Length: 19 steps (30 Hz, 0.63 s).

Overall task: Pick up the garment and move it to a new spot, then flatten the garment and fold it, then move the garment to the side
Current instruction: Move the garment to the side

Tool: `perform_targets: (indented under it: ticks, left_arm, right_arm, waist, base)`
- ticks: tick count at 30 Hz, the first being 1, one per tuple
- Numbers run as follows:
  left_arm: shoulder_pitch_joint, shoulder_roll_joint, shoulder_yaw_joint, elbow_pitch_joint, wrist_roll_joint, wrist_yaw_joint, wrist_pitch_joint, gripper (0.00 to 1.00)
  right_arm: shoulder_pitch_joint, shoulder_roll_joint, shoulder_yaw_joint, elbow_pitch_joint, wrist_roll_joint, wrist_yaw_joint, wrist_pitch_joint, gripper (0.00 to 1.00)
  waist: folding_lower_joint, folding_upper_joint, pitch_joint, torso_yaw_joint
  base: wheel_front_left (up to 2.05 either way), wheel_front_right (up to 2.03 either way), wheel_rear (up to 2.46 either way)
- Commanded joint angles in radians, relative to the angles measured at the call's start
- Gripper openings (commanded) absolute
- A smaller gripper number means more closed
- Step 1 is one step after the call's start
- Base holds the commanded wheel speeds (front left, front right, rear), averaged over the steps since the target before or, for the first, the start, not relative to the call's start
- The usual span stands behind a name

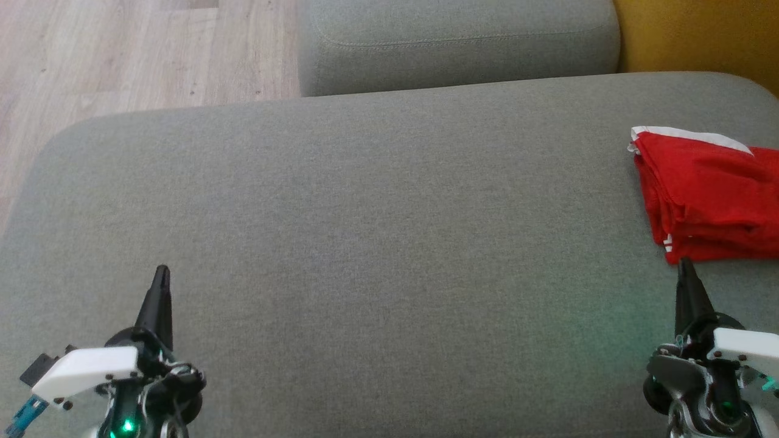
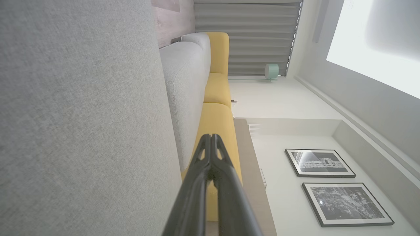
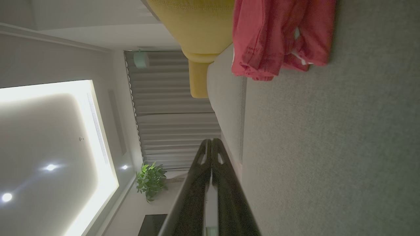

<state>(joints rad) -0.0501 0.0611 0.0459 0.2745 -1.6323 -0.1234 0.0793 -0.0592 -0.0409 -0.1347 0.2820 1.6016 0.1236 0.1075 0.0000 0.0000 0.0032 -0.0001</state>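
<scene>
Grey sofa cushion, wood floor far left, folded red garment far right, left gripper and right gripper near, both closed, empty.

The left claw sits at the lower left of the head view, its two dark fingers pressed together into a single point aimed up the view. The right claw mirrors it at the lower right, likewise closed tip to tip. Both are empty.
</scene>
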Motion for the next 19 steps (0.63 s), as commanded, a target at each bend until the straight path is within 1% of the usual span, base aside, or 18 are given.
perform_targets:
  ticks: [1,19]
  left_arm:
    - [-0.055,0.012,0.036,-0.031,-0.003,-0.007,0.008,0.00]
    - [-0.056,0.008,0.042,-0.030,0.002,-0.007,0.013,0.00]
  right_arm:
    - [-0.049,-0.009,0.021,-0.037,0.007,0.007,0.006,0.00]
    - [-0.049,-0.009,0.021,-0.037,0.007,0.007,0.006,0.00]
  waist:
    - [0.0000,0.0000,0.000,0.000]
    - [0.0000,0.0000,0.000,0.000]
  base:
    - [0.00,0.00,0.00]
    - [0.00,0.00,0.00]
